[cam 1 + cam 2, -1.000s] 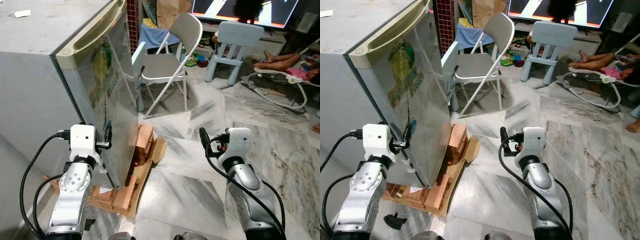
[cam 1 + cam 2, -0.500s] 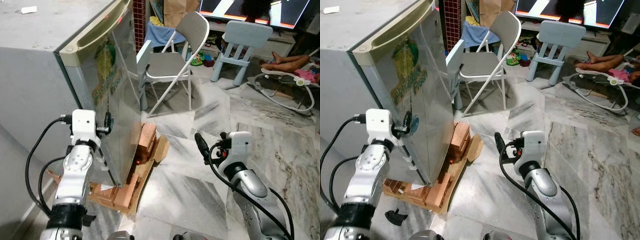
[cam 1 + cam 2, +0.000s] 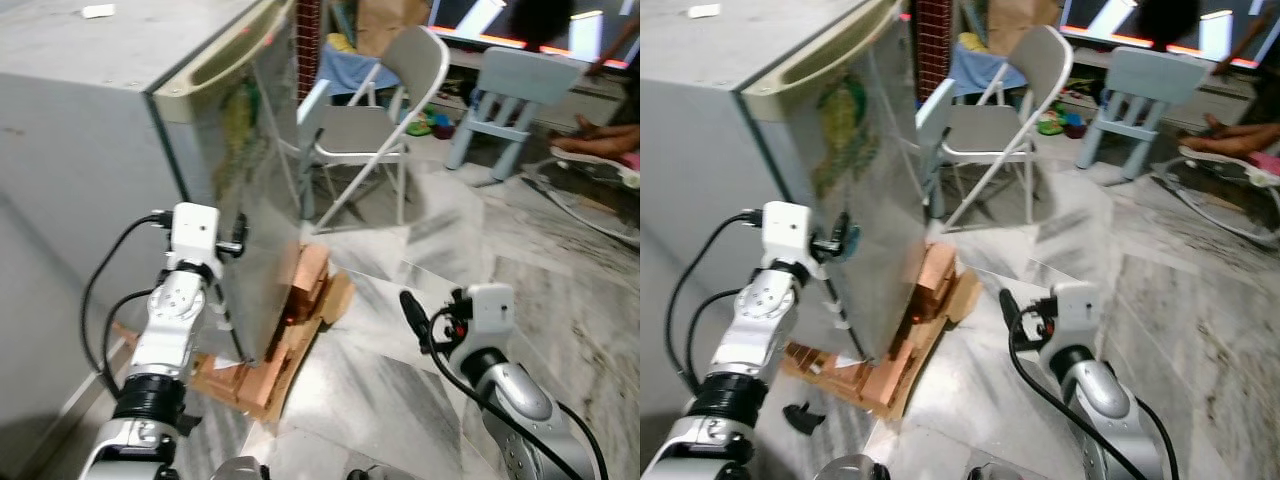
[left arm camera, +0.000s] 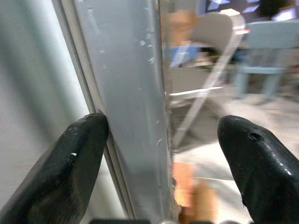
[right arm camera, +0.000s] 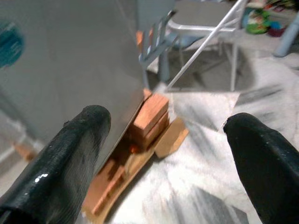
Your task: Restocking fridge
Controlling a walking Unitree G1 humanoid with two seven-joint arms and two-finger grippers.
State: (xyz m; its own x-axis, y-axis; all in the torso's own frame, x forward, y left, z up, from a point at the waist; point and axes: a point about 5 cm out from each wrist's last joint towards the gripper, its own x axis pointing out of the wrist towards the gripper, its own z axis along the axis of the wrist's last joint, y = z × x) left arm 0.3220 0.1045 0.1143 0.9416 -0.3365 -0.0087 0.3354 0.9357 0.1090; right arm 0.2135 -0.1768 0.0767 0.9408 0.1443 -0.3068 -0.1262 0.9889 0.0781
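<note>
Fridge point(image 3: 90, 160) grey metal, door edge betw wide-open L gripper point(image 4: 159, 154) jaws; R gripper point(image 5: 163, 154) jaws wide, empty.

The scene is viewed from the head by both eye cameras, forward and down; the fridge point(image 3: 120, 150), folding chair point(image 3: 385, 110) and marble floor point(image 3: 1200, 330) are shared. The fridge door edge point(image 4: 135, 116) is seen from very close by the left wrist camera. The wooden blocks point(image 5: 149, 116) and chair are faced by the right wrist camera.
</note>
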